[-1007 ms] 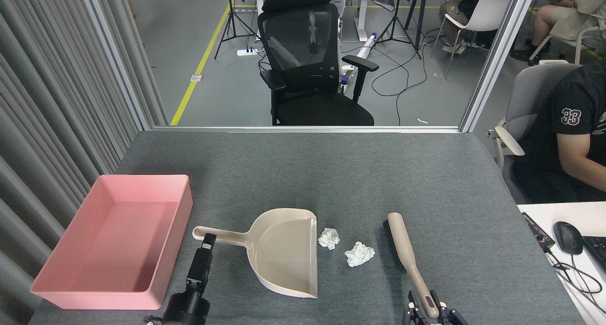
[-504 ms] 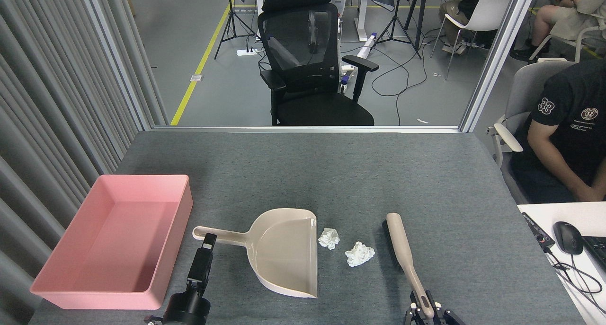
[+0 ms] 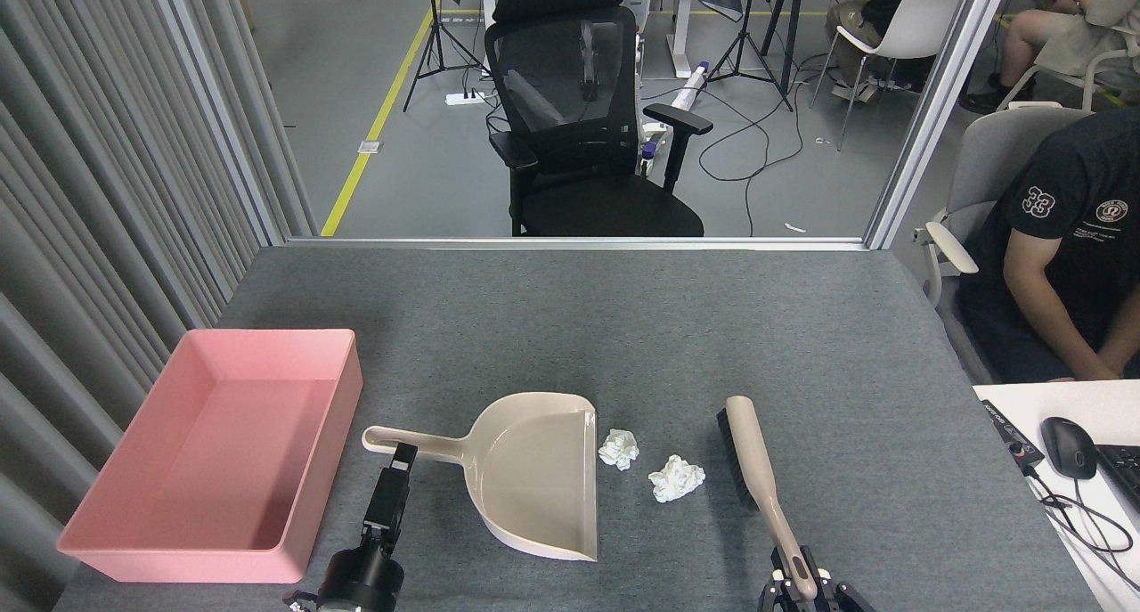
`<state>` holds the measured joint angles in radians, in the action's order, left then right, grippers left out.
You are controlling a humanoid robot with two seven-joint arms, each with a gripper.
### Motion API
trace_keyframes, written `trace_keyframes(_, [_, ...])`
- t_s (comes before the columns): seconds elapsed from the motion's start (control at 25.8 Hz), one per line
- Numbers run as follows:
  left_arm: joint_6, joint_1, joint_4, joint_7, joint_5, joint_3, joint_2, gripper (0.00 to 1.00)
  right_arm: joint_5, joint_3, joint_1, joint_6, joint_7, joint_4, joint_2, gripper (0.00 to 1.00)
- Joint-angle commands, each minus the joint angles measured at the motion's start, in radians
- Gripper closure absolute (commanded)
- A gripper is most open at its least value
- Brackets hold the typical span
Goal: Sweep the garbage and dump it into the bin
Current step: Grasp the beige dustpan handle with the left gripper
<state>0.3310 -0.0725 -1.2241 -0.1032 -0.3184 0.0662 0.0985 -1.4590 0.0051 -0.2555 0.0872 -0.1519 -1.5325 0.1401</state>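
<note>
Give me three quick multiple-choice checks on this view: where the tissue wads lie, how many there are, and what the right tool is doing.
1. Where do the tissue wads lie?
A. inside the pink bin
B. on the table between dustpan and brush
C. inside the dustpan

2. How many wads are there?
A. one
B. two
C. four

3. What is the state of the right tool?
A. shut on the brush handle
B. open above the bin
C. holding the dustpan

Answers:
1 B: one wad lies just off the open edge of the beige dustpan, the other wad lies left of the brush; the pink bin holds nothing.
2 B: only those two white wads show.
3 A: the right tool grips the near end of the brush handle; the left tool sits by the dustpan handle.
</note>
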Motion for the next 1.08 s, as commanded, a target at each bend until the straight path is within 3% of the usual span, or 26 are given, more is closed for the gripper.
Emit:
trace_keyframes(0.0, [0.022,-0.038,0.057,0.000,-0.002,0.004,0.001,0.01,0.000,-0.002,-0.002,0.000,0.000,-0.008,-0.005,0.94])
trace_keyframes(0.46, [0.042,-0.145,0.204,-0.013,-0.008,0.010,-0.014,0.02,0.043,-0.001,-0.025,0.011,0.002,-0.041,-0.022,0.94])
trace_keyframes(0.7, [0.088,-0.204,0.301,-0.016,-0.005,0.014,-0.014,0.22,0.043,-0.002,-0.036,0.011,0.002,-0.046,-0.024,0.94])
trace_keyframes(0.85, [0.097,-0.222,0.344,-0.020,-0.005,0.014,-0.014,0.26,0.045,-0.002,-0.042,0.011,0.000,-0.058,-0.024,0.94])
trace_keyframes(1.05, [0.098,-0.227,0.362,-0.064,-0.005,0.056,-0.014,0.38,0.045,-0.002,-0.045,0.011,-0.002,-0.063,-0.030,0.94])
